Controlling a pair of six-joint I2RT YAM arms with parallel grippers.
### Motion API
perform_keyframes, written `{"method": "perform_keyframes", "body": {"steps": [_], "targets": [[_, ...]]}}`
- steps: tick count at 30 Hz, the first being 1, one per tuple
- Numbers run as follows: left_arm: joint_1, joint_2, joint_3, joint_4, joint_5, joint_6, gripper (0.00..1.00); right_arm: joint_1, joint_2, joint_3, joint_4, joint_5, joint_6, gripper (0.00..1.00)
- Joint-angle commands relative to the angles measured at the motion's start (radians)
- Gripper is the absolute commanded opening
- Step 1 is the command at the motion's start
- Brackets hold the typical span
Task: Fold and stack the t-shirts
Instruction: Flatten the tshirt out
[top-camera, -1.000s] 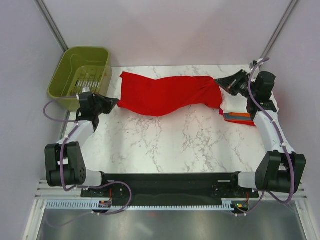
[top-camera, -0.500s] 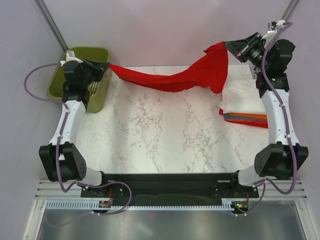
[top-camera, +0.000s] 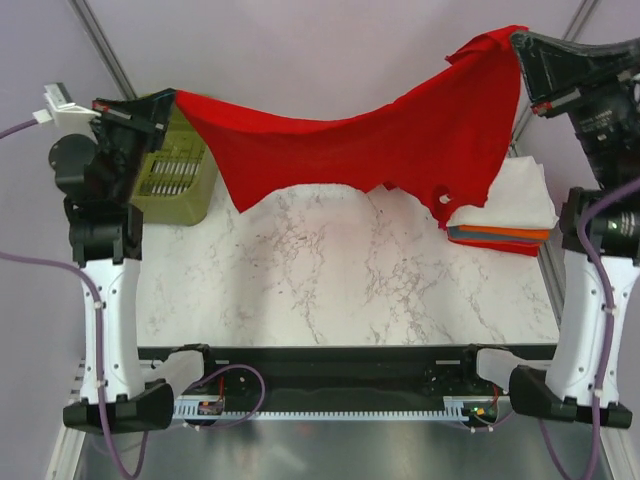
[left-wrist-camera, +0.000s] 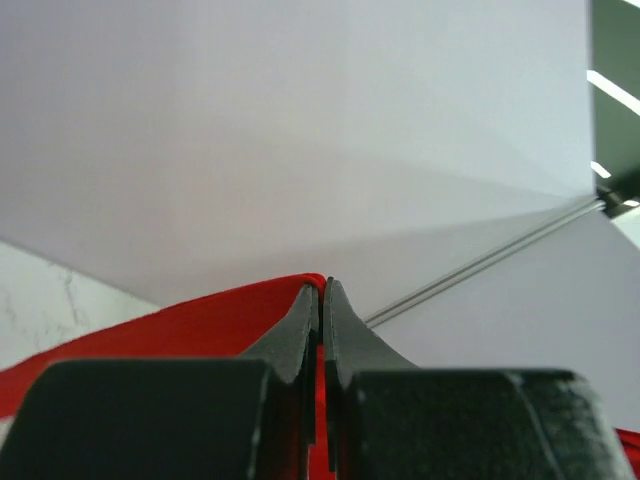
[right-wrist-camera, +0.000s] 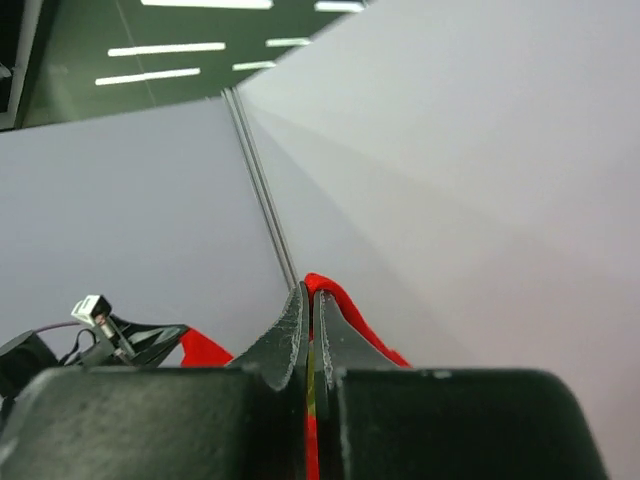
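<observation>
red t-shirt (top-camera: 400, 130) between both claws (top-camera: 170, 98) (top-camera: 519, 40)

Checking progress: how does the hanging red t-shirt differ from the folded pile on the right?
The red t-shirt hangs unfolded between the left gripper and right gripper; the folded pile rests on the table. The red t-shirt is one loose sheet; the pile is stacked rectangles, white on top. Both are cloth.

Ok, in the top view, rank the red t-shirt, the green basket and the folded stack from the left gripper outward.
1. Red t-shirt, pinched in the left gripper.
2. Olive-green basket, just beside it, left edge.
3. Folded shirt stack, right edge.
</observation>
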Motion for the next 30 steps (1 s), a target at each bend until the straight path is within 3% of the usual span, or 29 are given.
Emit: {"method": "perform_keyframes", "body": {"steps": [1, 8, 15, 23, 30], "targets": [[0.004, -0.092, 0.095, -0.036, -0.066, 0.0, 0.02, 0.001, -0.102, 0.095, 0.042, 0.118, -0.121, 0.0], [0.004, -0.131, 0.119, -0.093, -0.138, -0.006, 0.02, -0.001, -0.119, 0.184, -0.053, 0.201, -0.16, 0.0], [0.003, 0.047, 0.097, -0.093, -0.092, -0.037, 0.02, -0.002, 0.085, 0.199, -0.131, 0.267, -0.08, 0.0], [0.0, 0.239, 0.015, 0.046, -0.092, -0.036, 0.02, -0.021, 0.353, 0.211, -0.079, 0.12, 0.081, 0.0], [0.001, 0.455, 0.26, 0.054, -0.068, -0.043, 0.02, -0.041, 0.548, 0.455, -0.082, 0.078, 0.162, 0.0]]}}
